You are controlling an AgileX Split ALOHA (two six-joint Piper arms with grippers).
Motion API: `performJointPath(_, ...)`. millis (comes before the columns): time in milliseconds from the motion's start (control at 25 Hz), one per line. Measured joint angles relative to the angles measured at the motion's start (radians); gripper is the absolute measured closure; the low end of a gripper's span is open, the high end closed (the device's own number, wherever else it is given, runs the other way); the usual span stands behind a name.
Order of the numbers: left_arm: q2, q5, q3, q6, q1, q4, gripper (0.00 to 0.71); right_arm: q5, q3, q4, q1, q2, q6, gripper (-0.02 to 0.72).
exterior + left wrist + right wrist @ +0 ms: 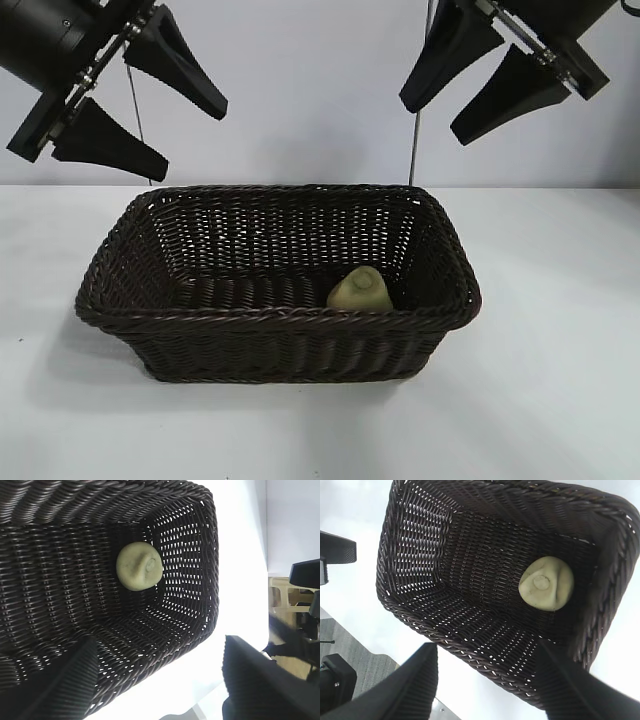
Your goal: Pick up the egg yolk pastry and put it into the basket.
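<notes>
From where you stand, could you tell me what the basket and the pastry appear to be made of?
Basket: dark brown woven wicker, or perhaps a plastic imitation; braided rim, open gaps in its walls, slight sheen on the strands.
Pastry: pale yellow, smooth and matte, with a dimple on top; it could be baked dough or a moulded replica.

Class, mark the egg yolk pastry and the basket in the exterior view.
egg yolk pastry [361, 291]: exterior view, on its domed top.
basket [270, 318]: exterior view, on the near braided rim.

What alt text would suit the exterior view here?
An egg yolk pastry lies inside a dark wicker basket on a white table, near its right end. Above, the left gripper and right gripper hang with fingers open, empty.
</notes>
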Motion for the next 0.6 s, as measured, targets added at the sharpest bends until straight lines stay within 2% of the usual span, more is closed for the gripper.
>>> performJointPath(600,0.0,0.0,0.0,0.0,0.0,0.0,0.199,-0.001,0.0,0.0,0.0,0.0,0.008,0.281)
